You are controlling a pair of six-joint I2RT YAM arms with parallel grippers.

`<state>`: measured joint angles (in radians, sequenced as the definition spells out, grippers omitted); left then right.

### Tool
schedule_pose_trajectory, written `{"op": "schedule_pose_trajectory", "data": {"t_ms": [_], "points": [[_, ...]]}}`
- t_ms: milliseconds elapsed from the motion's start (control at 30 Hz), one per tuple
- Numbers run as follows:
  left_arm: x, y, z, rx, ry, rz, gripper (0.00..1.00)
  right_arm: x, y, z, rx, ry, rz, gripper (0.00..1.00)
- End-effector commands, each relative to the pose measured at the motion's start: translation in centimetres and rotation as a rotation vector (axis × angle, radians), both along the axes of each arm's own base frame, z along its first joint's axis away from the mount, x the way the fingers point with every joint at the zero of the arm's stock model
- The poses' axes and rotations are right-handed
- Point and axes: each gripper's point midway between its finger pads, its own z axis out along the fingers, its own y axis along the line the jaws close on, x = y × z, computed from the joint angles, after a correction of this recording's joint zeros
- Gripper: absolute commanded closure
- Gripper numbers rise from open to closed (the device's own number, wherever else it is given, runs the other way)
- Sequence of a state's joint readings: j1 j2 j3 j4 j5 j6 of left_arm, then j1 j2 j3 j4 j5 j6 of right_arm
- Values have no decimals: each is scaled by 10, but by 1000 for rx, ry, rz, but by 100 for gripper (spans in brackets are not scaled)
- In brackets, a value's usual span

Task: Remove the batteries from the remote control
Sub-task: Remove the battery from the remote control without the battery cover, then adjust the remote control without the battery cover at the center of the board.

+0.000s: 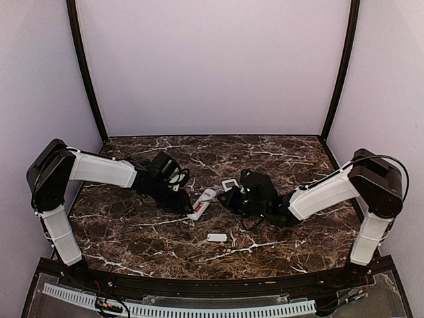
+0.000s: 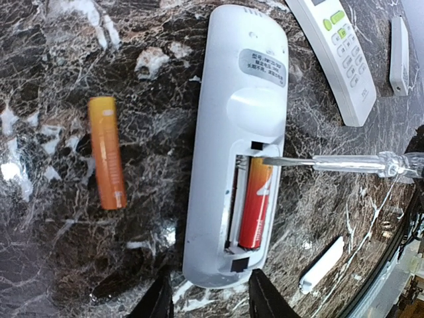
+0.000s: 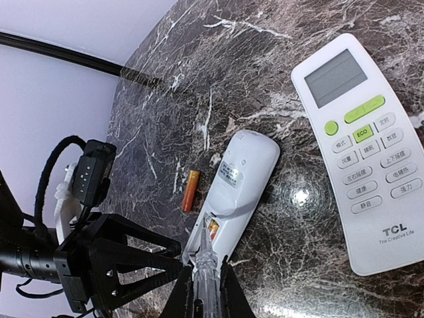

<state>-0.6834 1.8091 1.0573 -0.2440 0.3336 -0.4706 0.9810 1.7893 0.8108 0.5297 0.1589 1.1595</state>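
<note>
**Levering out the last cell**

Nearest me, a white battery cover (image 1: 216,237) lies loose on the table (image 2: 53,265). Past it, my left gripper (image 2: 211,301) is opening around the end of the remote (image 2: 242,119), back upward. My right gripper (image 3: 204,291) is closed on a screwdriver (image 2: 344,162). Its tip is set into the open bay at the end of the remaining battery (image 2: 255,205), to pry it up. The freed battery (image 2: 108,152) lies beside the remote, apart from it. Farther off, a second remote (image 3: 361,152) lies face up.
</note>
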Motion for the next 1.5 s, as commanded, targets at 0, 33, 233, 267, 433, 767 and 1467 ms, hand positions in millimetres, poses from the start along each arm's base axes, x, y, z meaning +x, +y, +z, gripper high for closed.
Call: {"op": "schedule_pose_trajectory", "data": {"t_ms": [0, 33, 233, 267, 433, 767, 1467], "points": [[-7, 4, 17, -6, -11, -13, 60, 5, -4, 9, 12, -30, -12, 100], [-6, 4, 19, -8, -13, -11, 59, 4, -3, 10, 16, -33, -7, 100], [-6, 0, 24, -40, -22, -33, 56, 3, 0, 22, 33, -69, 24, 100], [-7, -1, 24, -47, -19, -41, 54, 3, 0, 24, 34, -78, 28, 100], [-7, -6, 33, -74, -40, -77, 48, 4, -11, 32, 10, -104, 16, 100], [0, -12, 24, -48, -1, -78, 38, 11, -39, 37, -83, -115, -29, 100], [-8, -14, 2, -42, 85, -77, 37, 18, -22, 0, -243, -35, 33, 100]]}}
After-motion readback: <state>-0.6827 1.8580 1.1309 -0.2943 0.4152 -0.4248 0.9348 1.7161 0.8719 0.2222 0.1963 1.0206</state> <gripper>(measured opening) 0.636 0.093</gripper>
